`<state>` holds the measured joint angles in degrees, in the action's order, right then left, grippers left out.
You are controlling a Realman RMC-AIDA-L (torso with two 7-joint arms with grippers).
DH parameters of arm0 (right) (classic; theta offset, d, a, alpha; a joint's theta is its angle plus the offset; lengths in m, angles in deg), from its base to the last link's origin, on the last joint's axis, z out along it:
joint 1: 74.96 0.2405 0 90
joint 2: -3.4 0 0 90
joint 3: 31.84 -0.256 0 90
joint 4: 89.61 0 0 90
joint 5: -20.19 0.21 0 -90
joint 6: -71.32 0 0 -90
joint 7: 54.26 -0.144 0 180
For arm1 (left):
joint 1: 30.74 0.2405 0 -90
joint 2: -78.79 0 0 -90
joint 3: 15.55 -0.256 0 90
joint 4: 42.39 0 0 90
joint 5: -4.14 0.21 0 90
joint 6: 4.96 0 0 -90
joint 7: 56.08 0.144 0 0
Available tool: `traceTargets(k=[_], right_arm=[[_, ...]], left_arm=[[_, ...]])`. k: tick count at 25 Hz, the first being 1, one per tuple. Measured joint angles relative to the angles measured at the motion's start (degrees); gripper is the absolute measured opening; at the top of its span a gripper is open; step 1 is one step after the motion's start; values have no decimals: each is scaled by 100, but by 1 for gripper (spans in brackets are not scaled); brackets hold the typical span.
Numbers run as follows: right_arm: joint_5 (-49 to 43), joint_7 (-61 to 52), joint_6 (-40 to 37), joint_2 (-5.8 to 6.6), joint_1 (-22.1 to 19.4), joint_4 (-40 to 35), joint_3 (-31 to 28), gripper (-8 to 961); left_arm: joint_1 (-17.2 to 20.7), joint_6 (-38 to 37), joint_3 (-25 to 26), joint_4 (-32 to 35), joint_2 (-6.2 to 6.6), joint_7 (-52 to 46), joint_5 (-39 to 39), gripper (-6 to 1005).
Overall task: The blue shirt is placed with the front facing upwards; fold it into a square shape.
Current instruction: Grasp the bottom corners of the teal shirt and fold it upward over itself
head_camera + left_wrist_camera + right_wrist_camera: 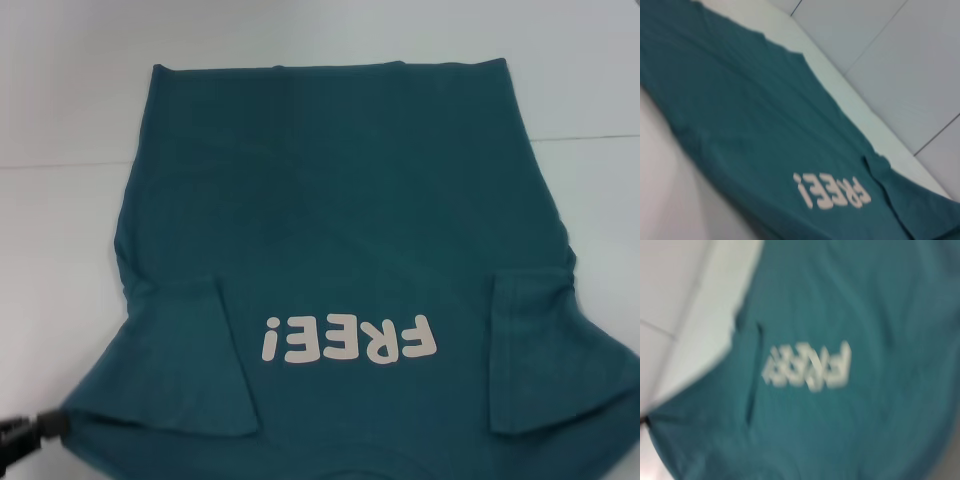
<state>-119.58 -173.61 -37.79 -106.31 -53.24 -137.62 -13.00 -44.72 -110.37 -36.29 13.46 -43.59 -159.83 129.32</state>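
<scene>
— What fills the view, biggest first?

— The blue shirt (340,200), spread across most of the white tabletop, front up. Its hem runs along the upper part of the head view, the collar end sits at the bottom edge nearest me, and the "FREE!" lettering (347,340) lies in the lower centre. Both sleeves are already turned inward: the left sleeve flap (200,360) at lower left, the right sleeve flap (540,350) at lower right.

— And your fingers?

— Only my left gripper (30,428) shows, a dark tip at the lower left corner, just beside the shirt's shoulder edge. It is clenched. My right gripper does not show in any view.

— What does the next move depend on?

— The shirt's long axis runs away from me, collar near, hem far. I judge the near corners are within easiest reach, the left one closest to my left arm.
</scene>
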Motion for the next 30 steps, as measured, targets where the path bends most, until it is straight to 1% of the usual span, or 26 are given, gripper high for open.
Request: traceTargets(k=[2,4,5,8,13,17,18,20,25,30], right_arm=[[342,-115,128,133,92,242,-33,9],[545,-234,326,216,229,415,-45,9],[601,-298,480,239,317,453,-55,9],[764,-518,979,277,589,487,-93,9],[928,-764,1687,307,1036,516,-98,9],[1105,-889,2106,309,1293,667,-97,9],[1194,-889,2211,309,1327,735,-106,9],[1423,-870,2465,316,1360,882,-97,9],[1757,-785,3112,327,1410,1143,-42,9],[1872,-701,3581,286,1421,1294,-40,10]], left_arm=[[-200,20,136,-196,91,-13,-41,2],[-436,99,285,-464,196,-26,-71,2],[-594,178,365,-636,260,-35,-84,2],[-958,508,459,-936,394,-79,-99,2],[-1387,1180,482,-1144,500,-171,-144,3],[-1609,1709,476,-1284,537,-227,-338,3],[-1730,1992,468,-1350,534,-221,-397,3],[-1793,2126,463,-1385,533,-209,-413,2],[-2269,2904,404,-1801,532,28,-421,2],[-2522,3408,208,-1955,526,147,-423,2]])
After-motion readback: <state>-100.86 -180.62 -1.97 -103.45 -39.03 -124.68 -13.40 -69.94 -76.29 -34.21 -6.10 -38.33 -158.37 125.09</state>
